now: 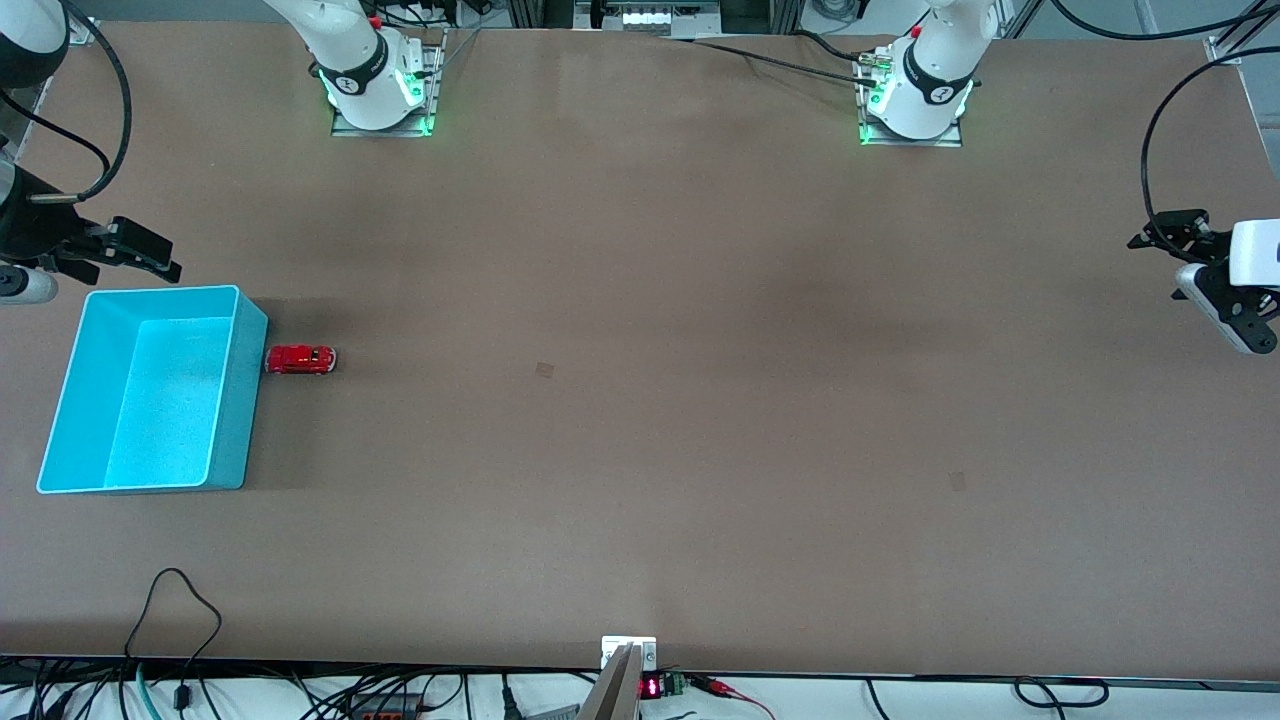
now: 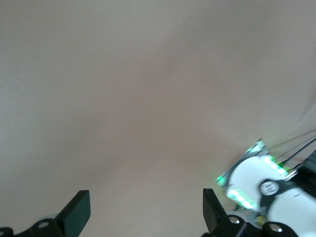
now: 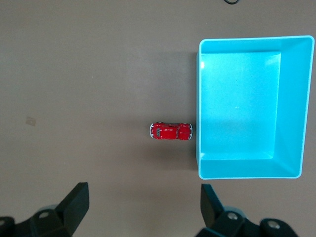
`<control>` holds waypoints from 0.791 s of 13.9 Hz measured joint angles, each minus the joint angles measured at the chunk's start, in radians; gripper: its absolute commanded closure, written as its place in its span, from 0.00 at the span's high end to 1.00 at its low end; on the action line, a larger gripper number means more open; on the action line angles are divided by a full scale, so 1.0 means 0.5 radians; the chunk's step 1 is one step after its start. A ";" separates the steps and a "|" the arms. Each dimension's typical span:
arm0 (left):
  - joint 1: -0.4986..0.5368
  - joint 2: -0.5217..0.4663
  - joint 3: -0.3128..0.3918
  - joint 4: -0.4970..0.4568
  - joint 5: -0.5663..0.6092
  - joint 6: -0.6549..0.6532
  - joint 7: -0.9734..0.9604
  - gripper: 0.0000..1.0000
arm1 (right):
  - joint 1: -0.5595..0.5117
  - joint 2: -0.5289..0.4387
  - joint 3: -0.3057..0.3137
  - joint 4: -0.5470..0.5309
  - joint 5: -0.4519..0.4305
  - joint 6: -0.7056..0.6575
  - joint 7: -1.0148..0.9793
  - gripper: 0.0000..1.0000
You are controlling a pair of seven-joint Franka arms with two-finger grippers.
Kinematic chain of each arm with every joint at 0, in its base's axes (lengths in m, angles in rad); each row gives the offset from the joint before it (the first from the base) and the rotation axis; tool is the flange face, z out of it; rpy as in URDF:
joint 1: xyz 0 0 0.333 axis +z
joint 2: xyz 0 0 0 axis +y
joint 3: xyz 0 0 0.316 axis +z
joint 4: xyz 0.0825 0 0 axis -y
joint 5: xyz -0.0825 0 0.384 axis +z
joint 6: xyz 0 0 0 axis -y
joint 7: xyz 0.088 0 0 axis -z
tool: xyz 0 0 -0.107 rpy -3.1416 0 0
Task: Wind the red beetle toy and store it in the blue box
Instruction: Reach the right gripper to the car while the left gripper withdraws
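In the front view, the blue box [image 1: 225, 400] sits at lower left, the red beetle toy [image 1: 300, 360] just beside its wall, with broad bare table [image 1: 700, 400] toward center. Right gripper [image 1: 140, 250] hovers at the left edge above the box, left gripper [image 1: 1170, 235] at the right edge; both have fingers spread, holding nothing.

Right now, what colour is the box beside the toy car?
Light blue, cyan: the blue box, clearest in the right wrist view.
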State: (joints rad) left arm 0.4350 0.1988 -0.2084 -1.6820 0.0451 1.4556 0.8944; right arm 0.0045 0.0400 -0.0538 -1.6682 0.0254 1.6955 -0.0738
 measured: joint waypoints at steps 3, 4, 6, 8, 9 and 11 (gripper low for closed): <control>-0.006 -0.003 -0.207 0.089 0.000 -0.190 -0.515 1.00 | 0.000 0.037 -0.001 -0.002 0.001 -0.002 0.000 1.00; -0.006 -0.005 -0.275 0.103 0.000 -0.225 -0.702 1.00 | 0.003 0.059 0.000 0.000 0.006 0.005 -0.001 1.00; -0.007 -0.009 -0.428 0.160 0.000 -0.313 -1.126 1.00 | 0.062 0.108 0.004 0.032 0.012 0.029 -0.003 1.00; -0.008 -0.014 -0.605 0.256 0.000 -0.405 -1.530 1.00 | 0.138 0.170 0.006 0.077 0.014 0.041 0.002 1.00; -0.010 -0.018 -0.693 0.316 0.000 -0.441 -1.711 1.00 | 0.152 0.208 0.006 0.086 0.025 0.076 0.002 1.00; -0.021 -0.029 -0.774 0.426 0.000 -0.482 -1.892 1.00 | 0.151 0.290 0.002 0.089 0.056 0.154 -0.011 1.00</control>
State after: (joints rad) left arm 0.4246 0.1845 -0.5954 -1.4692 0.0451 1.2147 -0.0515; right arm 0.0800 0.1852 -0.0530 -1.6235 0.0532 1.7724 -0.0794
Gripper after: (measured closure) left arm 0.000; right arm 0.000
